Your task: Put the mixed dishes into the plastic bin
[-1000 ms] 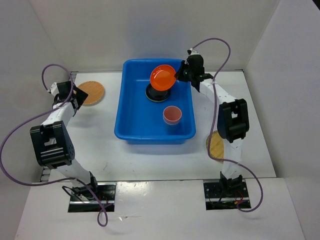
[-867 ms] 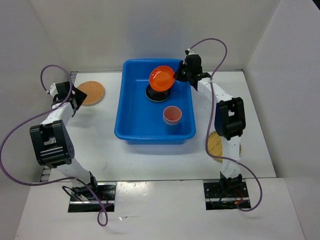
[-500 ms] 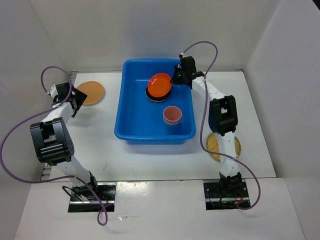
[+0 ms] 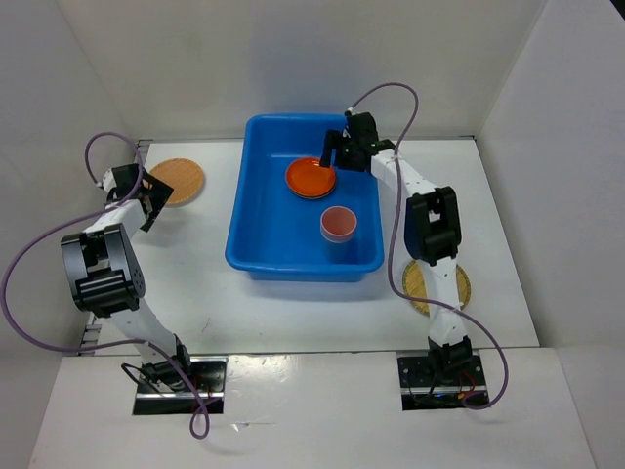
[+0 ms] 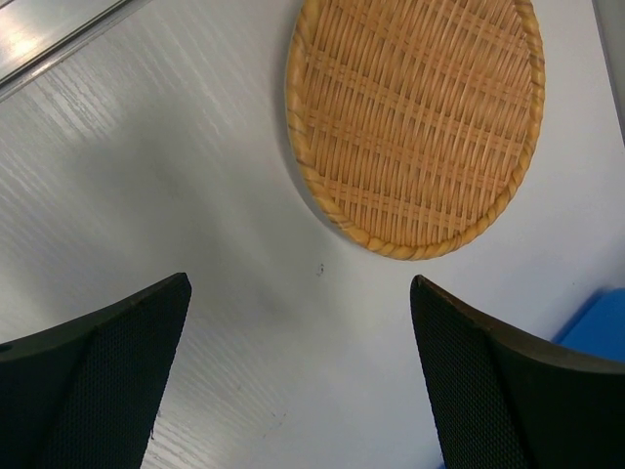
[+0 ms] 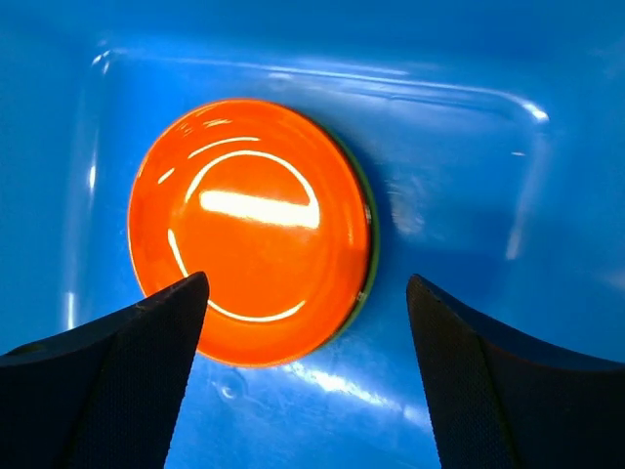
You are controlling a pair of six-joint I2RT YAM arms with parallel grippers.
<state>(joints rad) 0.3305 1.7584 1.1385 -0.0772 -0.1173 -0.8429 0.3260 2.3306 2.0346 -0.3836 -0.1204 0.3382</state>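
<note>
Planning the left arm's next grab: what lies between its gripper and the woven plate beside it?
Only bare white tabletop separates the left gripper from the woven plate, as the left wrist view shows.

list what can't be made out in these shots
- Under the orange plate: right wrist view shows only a thin green rim; the plate covers the rest.
- Woven plate by the right arm: top view, the arm crosses its middle.
- Other woven plate: left wrist view, frame top cuts it off.
- Bin: left wrist view, only a corner shows.
</note>
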